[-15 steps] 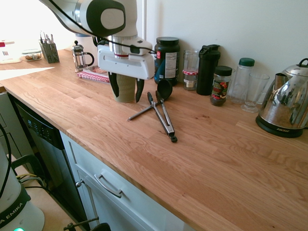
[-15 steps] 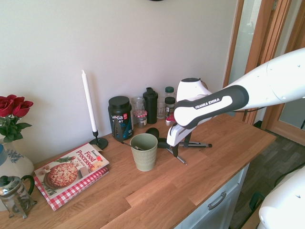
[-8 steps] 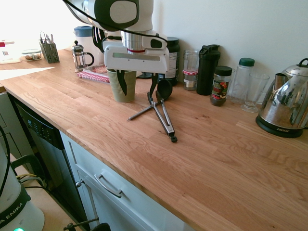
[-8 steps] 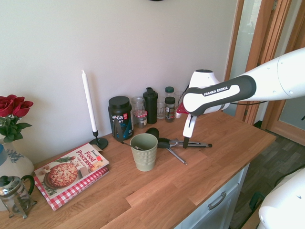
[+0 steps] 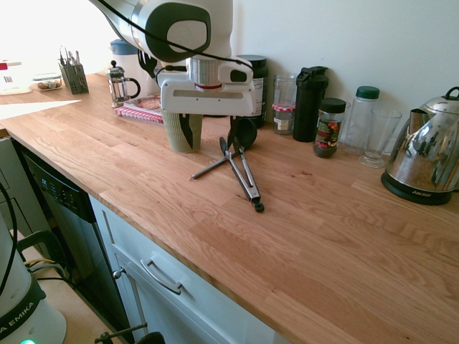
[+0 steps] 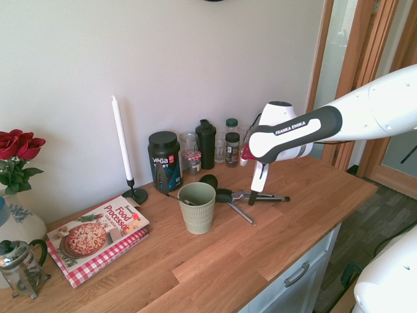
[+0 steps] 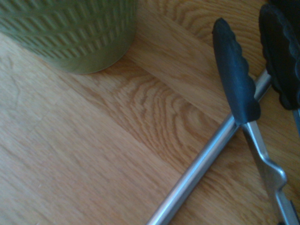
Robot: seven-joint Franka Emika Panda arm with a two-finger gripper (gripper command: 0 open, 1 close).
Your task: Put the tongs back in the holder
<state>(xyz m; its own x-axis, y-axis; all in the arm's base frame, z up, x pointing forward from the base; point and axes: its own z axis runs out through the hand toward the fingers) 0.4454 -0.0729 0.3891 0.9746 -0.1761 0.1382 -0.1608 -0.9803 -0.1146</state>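
Note:
The tongs point(image 5: 242, 174) lie flat on the wooden counter, black tips toward the wall and black joined end toward the front edge. They cross over a black ladle's point(image 5: 244, 132) metal handle. The sage-green ribbed holder point(image 5: 185, 132) stands upright just left of them. My gripper point(image 5: 210, 136) hangs open over the counter between holder and tong tips. One finger is in front of the holder, the other by the tips. From the other side the gripper point(image 6: 253, 194) reaches down at the tongs point(image 6: 264, 197), right of the holder point(image 6: 197, 207). The wrist view shows the tongs' tip point(image 7: 234, 79) and holder point(image 7: 70, 33).
Along the wall stand a black tub point(image 5: 252, 79), jars, a black shaker bottle point(image 5: 309, 104), a glass and a steel kettle point(image 5: 424, 161). A French press point(image 5: 120, 84), a cookbook point(image 6: 98, 235) and a candle point(image 6: 122, 147) are beyond the holder. A dark caddy point(image 5: 73, 75) stands far left.
My gripper has moved from in front of the holder sideways toward the tongs' tips. It stays open. The tongs and ladle have not moved.

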